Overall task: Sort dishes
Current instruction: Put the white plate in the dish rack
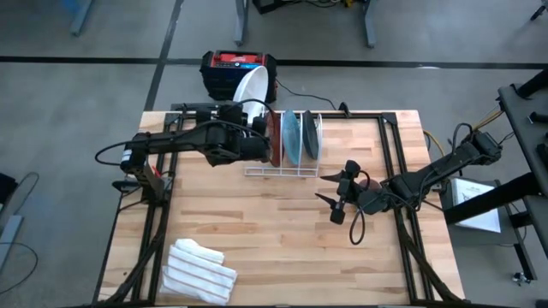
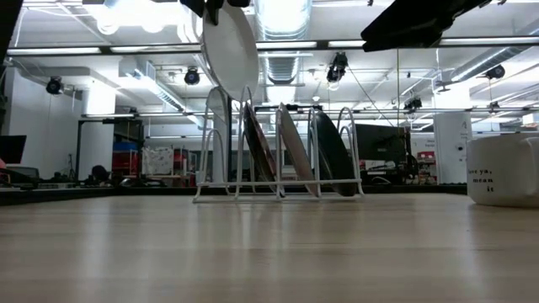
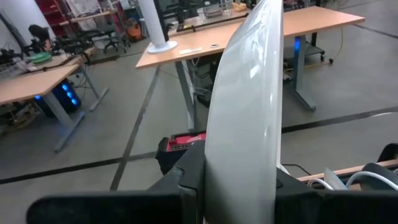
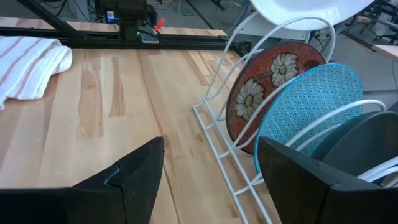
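**Colours and patterns on the worktop**

The round glossy plate [image 3: 245, 112] is plain white. The round red plate [image 4: 264, 93] carries pale daisy-like flowers with yellow centres. The round light blue plate [image 4: 308, 109] shows a fine scale-like pattern. The dark blue-grey plate [image 4: 367, 143] is plain. The thin wire rack [image 4: 217, 134] is white. The folded cloth [image 4: 28, 62] is white with reddish stripes. The wooden worktop [image 1: 274, 231] is pale, with streaked grain.

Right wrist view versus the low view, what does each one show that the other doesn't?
Only the right wrist view shows the striped cloth and the colours of the racked dishes: red flowered and light blue. Only the low view shows the mug. Both show the wire rack and the white plate held above it by the left tool.
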### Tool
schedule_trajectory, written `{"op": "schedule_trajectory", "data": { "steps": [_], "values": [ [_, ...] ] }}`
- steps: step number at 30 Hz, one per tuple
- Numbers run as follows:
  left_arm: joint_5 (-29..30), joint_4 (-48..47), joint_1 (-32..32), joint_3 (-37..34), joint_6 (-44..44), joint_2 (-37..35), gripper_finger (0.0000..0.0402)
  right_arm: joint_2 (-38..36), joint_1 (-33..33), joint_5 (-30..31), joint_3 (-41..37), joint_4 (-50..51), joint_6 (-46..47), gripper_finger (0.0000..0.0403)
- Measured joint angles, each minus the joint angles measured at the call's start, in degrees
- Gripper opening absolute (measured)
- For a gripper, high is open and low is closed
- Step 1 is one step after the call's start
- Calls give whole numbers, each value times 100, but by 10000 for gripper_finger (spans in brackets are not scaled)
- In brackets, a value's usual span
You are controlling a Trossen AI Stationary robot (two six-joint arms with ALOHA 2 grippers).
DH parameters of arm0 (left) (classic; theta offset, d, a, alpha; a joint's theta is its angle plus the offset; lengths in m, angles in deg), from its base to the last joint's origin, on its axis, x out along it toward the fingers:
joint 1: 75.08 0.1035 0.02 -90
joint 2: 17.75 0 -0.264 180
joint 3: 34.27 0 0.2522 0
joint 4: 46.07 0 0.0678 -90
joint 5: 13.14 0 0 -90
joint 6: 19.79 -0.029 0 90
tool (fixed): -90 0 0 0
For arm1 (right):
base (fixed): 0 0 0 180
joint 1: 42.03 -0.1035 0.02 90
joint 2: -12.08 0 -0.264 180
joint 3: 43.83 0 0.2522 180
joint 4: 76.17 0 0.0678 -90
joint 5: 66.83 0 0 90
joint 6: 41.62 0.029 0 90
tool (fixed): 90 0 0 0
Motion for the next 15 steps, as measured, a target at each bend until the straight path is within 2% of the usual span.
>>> {"op": "schedule_trajectory", "data": {
  "steps": [15],
  "values": [
    [-7, 22, -4, -49, 177, 28, 46, 0, 0, 1, 0, -1, -2, 241]
  ]
}}
